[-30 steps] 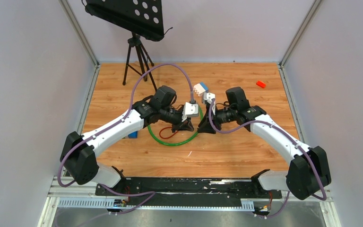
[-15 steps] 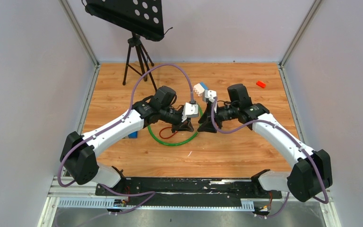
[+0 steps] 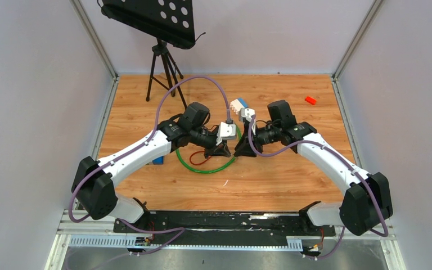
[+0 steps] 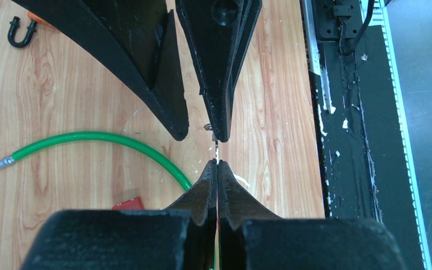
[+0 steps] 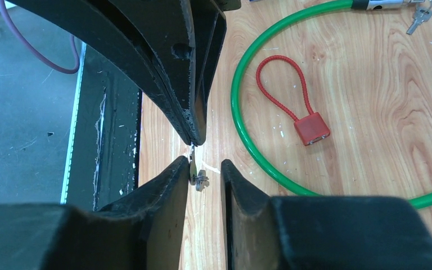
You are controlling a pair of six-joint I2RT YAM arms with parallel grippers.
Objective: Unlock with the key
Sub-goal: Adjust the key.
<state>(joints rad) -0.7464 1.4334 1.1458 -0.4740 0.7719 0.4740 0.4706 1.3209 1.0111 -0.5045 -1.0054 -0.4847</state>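
Right wrist view gives me the clearest look at the key (image 5: 193, 169): a small silver blade hanging on edge, its ring (image 5: 201, 181) dangling just beside it, above the table (image 5: 371, 112) near the black rail at the near edge. My left gripper (image 5: 194, 139) comes in from the top of that view with its two fingers clenched together, and the top of the key is pinched at their very tips. My right gripper (image 5: 204, 163) points back at it with a clear gap between its fingers. The key sits inside that gap, close against one finger (image 5: 171, 174); I cannot tell whether it touches.

From my left wrist camera the key shows only as a thin sliver between my tips and the right gripper's.

From the top camera, both my arms reach forward and bend inward, elbows spread outward, wrists turned so the two grippers meet tip to tip at mid-table.

Off to one side lies the red padlock (image 5: 311, 128), flat on the wood with its red cable shackle looped, inside the green cable (image 5: 239, 121) ring and well apart from the key.
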